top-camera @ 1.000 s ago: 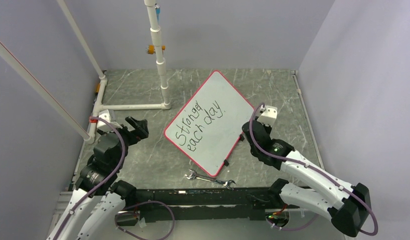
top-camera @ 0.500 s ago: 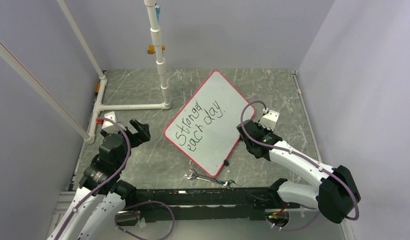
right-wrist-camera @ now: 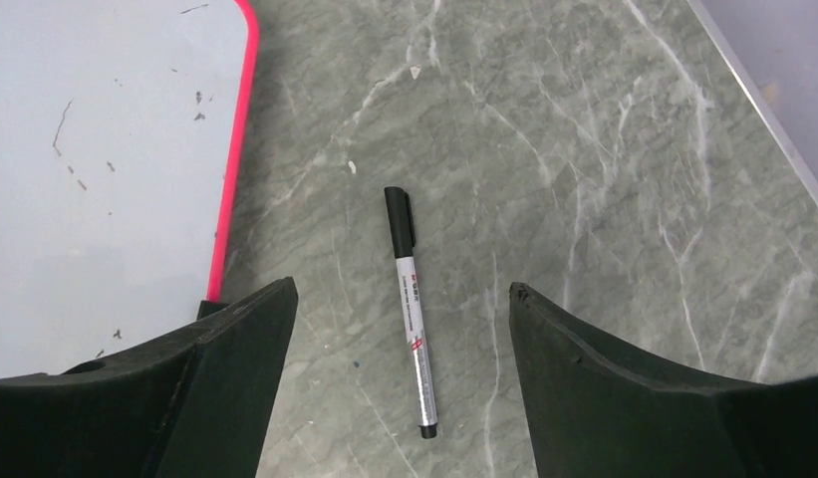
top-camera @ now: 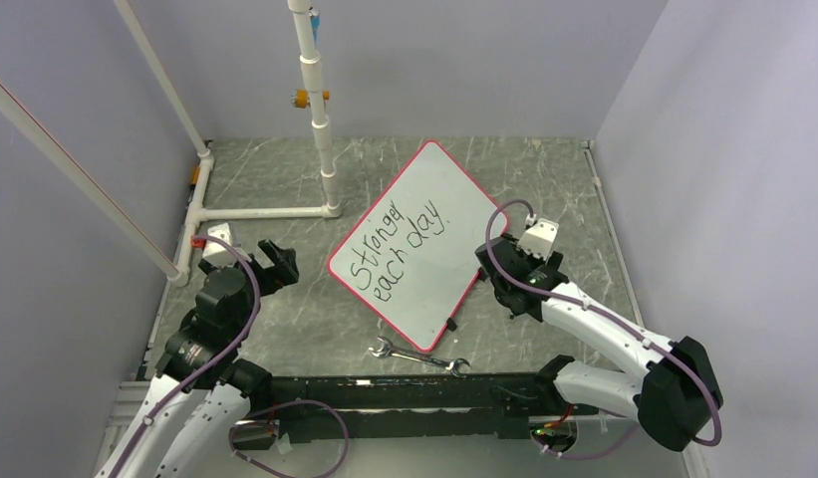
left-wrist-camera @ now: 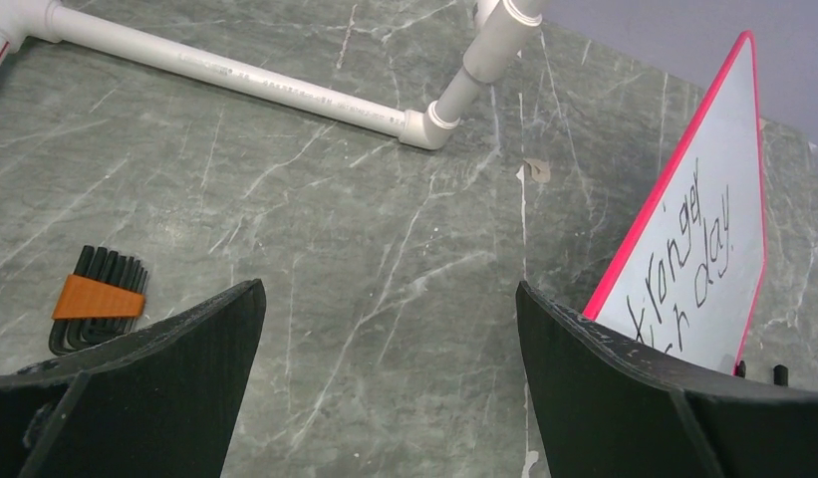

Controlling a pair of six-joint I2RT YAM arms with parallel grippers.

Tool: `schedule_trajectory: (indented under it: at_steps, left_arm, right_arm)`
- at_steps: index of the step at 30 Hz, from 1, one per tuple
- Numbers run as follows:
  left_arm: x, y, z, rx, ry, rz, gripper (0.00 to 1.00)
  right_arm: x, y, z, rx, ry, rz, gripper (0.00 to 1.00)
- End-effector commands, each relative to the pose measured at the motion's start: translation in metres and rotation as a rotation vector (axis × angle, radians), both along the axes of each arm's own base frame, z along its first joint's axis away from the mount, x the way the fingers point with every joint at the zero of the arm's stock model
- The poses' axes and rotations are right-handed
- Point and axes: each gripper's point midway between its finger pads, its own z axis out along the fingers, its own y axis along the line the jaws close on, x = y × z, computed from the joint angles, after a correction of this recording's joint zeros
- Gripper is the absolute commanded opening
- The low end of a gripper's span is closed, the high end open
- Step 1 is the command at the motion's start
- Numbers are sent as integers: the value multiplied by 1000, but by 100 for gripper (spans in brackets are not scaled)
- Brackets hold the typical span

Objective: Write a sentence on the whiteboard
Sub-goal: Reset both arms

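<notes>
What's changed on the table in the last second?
The right gripper drew back slightly toward its base and now stands open over a marker lying on the table, seemingly let go. The whiteboard, sentence and wrench stayed put; the left gripper, open, barely shifted.

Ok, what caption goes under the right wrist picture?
Open right gripper over a capped marker lying on the grey table, beside the whiteboard.

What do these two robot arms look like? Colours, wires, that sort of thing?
The left arm and right arm both have white link shells with black joints, a looping purple cable, a white camera block at each wrist, and broad matte-black fingers.
</notes>
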Motion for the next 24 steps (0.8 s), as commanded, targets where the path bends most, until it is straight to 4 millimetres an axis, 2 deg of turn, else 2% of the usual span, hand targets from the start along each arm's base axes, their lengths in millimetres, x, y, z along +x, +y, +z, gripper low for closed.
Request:
schedule_trajectory:
  at_steps: [1, 5, 9, 11, 14, 17, 20, 24]
  left_arm:
    - [-3, 7, 24, 34, -42, 6, 99]
    - [-7, 12, 31, 75, -29, 6, 99]
    - [-15, 23, 45, 136, -27, 20, 99]
    - [-20, 36, 51, 187, -24, 65, 99]
    - [-25, 54, 53, 263, -6, 126, 99]
    - [-27, 63, 47, 320, 7, 157, 99]
    - [-25, 63, 37, 345, 10, 153, 99]
    - [-24, 61, 32, 359, -2, 131, 99]
  right_arm:
    - [10, 12, 30, 57, -53, 46, 82]
    - [18, 25, 54, 93, -97, 126, 98]
    - [26, 47, 79, 133, -148, 279, 100]
    - [31, 64, 97, 153, -192, 394, 100]
    - [33, 78, 125, 170, -233, 484, 100]
    - [34, 82, 157, 179, -273, 510, 100]
    - [34, 80, 188, 179, -337, 522, 100]
    - [25, 77, 211, 198, -432, 555, 100]
